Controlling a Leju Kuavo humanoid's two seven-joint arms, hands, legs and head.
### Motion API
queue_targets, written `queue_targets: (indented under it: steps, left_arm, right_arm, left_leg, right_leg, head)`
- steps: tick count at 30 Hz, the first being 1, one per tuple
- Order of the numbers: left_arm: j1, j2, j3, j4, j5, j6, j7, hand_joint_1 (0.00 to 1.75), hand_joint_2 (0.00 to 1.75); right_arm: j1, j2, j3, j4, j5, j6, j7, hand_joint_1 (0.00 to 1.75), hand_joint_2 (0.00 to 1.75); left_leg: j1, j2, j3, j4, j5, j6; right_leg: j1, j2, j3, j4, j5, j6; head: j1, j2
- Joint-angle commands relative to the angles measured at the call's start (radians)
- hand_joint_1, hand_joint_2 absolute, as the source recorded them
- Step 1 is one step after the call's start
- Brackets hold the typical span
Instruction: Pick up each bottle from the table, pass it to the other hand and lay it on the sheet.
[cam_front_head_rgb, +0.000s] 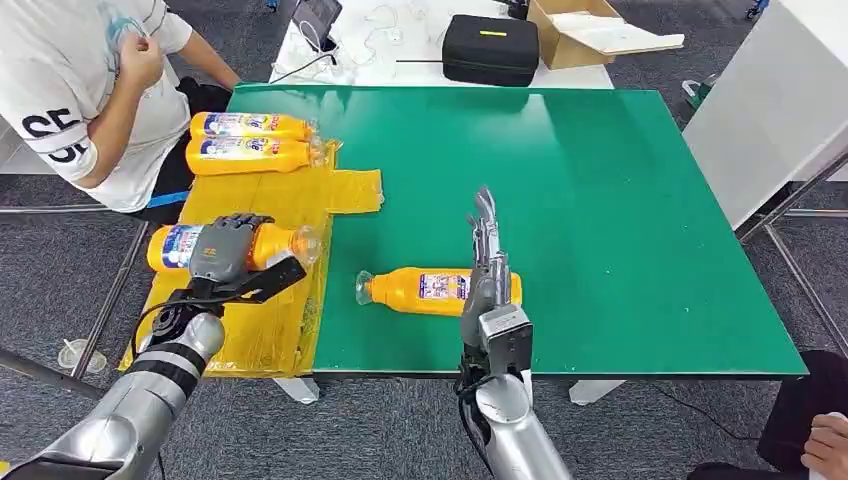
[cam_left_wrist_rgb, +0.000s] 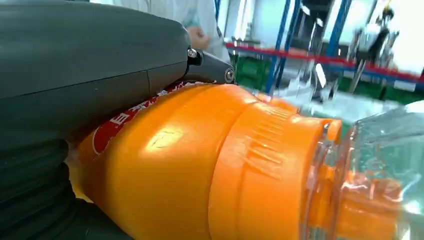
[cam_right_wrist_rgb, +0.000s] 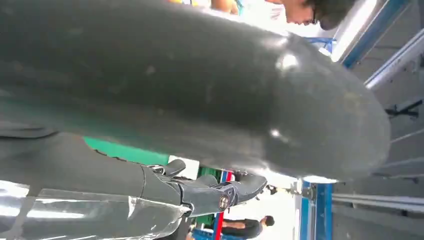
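Four orange plastic bottles with clear caps: two (cam_front_head_rgb: 250, 126) (cam_front_head_rgb: 250, 155) side by side, one (cam_front_head_rgb: 175, 247) below them, one (cam_front_head_rgb: 415, 290) on the green tabletop (cam_front_head_rgb: 620, 200). One yellow plastic sheet (cam_front_head_rgb: 290, 195), possibly several taped pieces.

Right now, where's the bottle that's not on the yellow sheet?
In the head view, the bottle lies on the green table, right of the yellow sheet, beside the right hand.

left hand (cam_front_head_rgb: 228, 250) hides the held bottle's (cam_front_head_rgb: 270, 245) middle.
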Motion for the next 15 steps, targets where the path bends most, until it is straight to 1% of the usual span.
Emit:
queue_targets:
  steps: [1,2,4,5,6,7,8,9,11,12,13,14,15]
  left_arm:
    - [-0.075,0.044,-0.088,0.151,-0.036,-0.114,0.035,1.75,1.75]
    - [-0.075,0.044,-0.088,0.151,-0.036,-0.114,0.035,1.75,1.75]
    - [-0.071,0.045,-0.089,0.15,-0.039,-0.111,0.036,1.75,1.75]
    - [-0.071,0.045,-0.089,0.15,-0.039,-0.111,0.036,1.75,1.75]
    - [-0.07,0.041,-0.09,0.155,-0.038,-0.131,0.036,1.75,1.75]
    - [-0.07,0.041,-0.09,0.155,-0.038,-0.131,0.036,1.75,1.75]
    - [-0.068,0.038,-0.079,0.158,-0.02,-0.185,0.03,1.75,1.75]
    - [-0.065,0.039,-0.08,0.157,-0.019,-0.198,0.029,1.75,1.75]
    - [-0.063,0.039,-0.077,0.158,-0.013,-0.217,0.025,1.75,1.75]
    - [-0.062,0.039,-0.075,0.163,-0.006,-0.245,0.024,1.75,1.75]
    - [-0.06,0.042,-0.078,0.163,0.0,-0.284,0.02,1.31,1.75]
    - [-0.059,0.045,-0.08,0.164,0.0,-0.294,0.019,0.51,1.75]
    - [-0.058,0.048,-0.081,0.167,0.001,-0.303,0.016,0.33,1.75]
  right_arm:
    - [-0.047,-0.024,0.036,0.088,-0.004,0.025,0.008,0.0,1.75]
    - [-0.047,-0.024,0.036,0.088,-0.004,0.025,0.008,0.0,1.75]
    - [-0.05,-0.023,0.039,0.099,-0.005,0.027,0.008,0.0,1.75]
    - [-0.05,-0.023,0.039,0.099,-0.005,0.027,0.008,0.0,1.75]
    - [-0.05,-0.024,0.039,0.104,-0.004,0.029,0.008,0.0,1.75]
    - [-0.05,-0.024,0.039,0.104,-0.004,0.029,0.008,0.0,1.75]
    - [-0.053,-0.022,0.036,0.111,-0.005,0.035,0.008,0.0,1.75]
    - [-0.054,-0.022,0.037,0.114,-0.005,0.039,0.009,0.0,1.75]
    - [-0.055,-0.02,0.038,0.121,-0.005,0.043,0.01,0.0,1.75]
    - [-0.057,-0.018,0.037,0.126,-0.005,0.045,0.01,0.0,1.75]
    - [-0.059,-0.018,0.037,0.133,-0.005,0.053,0.011,0.0,1.75]
    - [-0.059,-0.018,0.038,0.137,-0.005,0.055,0.011,0.0,1.75]
    - [-0.061,-0.017,0.038,0.143,-0.005,0.056,0.011,0.0,1.75]
  left_leg:
    - [0.0,0.001,0.004,0.0,-0.001,0.001]
    - [0.0,0.002,0.003,0.0,-0.001,0.001]
    - [0.0,0.003,0.007,0.0,-0.003,0.002]
    - [0.0,0.001,0.002,0.0,-0.001,0.001]
    - [0.0,0.001,0.005,0.0,-0.002,0.001]
    - [0.0,0.001,0.003,0.0,-0.001,0.001]
    - [0.0,0.001,0.003,0.0,-0.001,0.001]
    - [0.0,0.001,0.005,0.0,-0.002,0.001]
    - [0.0,0.001,0.002,0.0,-0.001,0.001]
    - [0.0,0.002,0.005,0.0,-0.002,0.001]
    - [0.0,0.002,0.004,0.0,-0.001,0.001]
    - [0.0,0.002,0.003,0.0,-0.001,0.001]
    - [0.0,0.003,0.005,-0.001,-0.002,0.001]
  right_leg:
    - [0.0,0.0,0.004,-0.001,-0.001,-0.001]
    - [0.0,0.001,0.002,-0.001,0.0,-0.001]
    - [0.001,0.001,0.007,-0.001,-0.002,-0.002]
    - [0.001,0.0,0.002,-0.001,0.0,-0.001]
    - [0.001,0.0,0.005,-0.001,-0.001,-0.001]
    - [0.001,0.0,0.003,-0.001,-0.001,-0.001]
    - [0.001,0.0,0.003,-0.001,-0.001,-0.001]
    - [0.001,0.0,0.005,-0.001,-0.001,-0.001]
    - [0.0,0.0,0.003,-0.001,0.0,-0.001]
    - [0.001,0.001,0.005,-0.001,-0.001,-0.001]
    - [0.001,0.001,0.004,-0.001,-0.001,-0.001]
    - [0.0,0.001,0.003,-0.001,0.0,-0.001]
    - [0.0,0.001,0.005,-0.001,-0.001,-0.001]
  head:
    - [0.0,0.0]
    - [0.0,0.0]
    - [0.0,0.0]
    - [0.0,0.0]
    - [0.0,0.0]
    - [0.0,0.0]
    - [0.0,0.0]
    - [0.0,0.0]
    - [0.0,0.0]
    - [0.0,0.0]
    - [0.0,0.0]
    - [0.0,0.0]
    - [0.0,0.0]
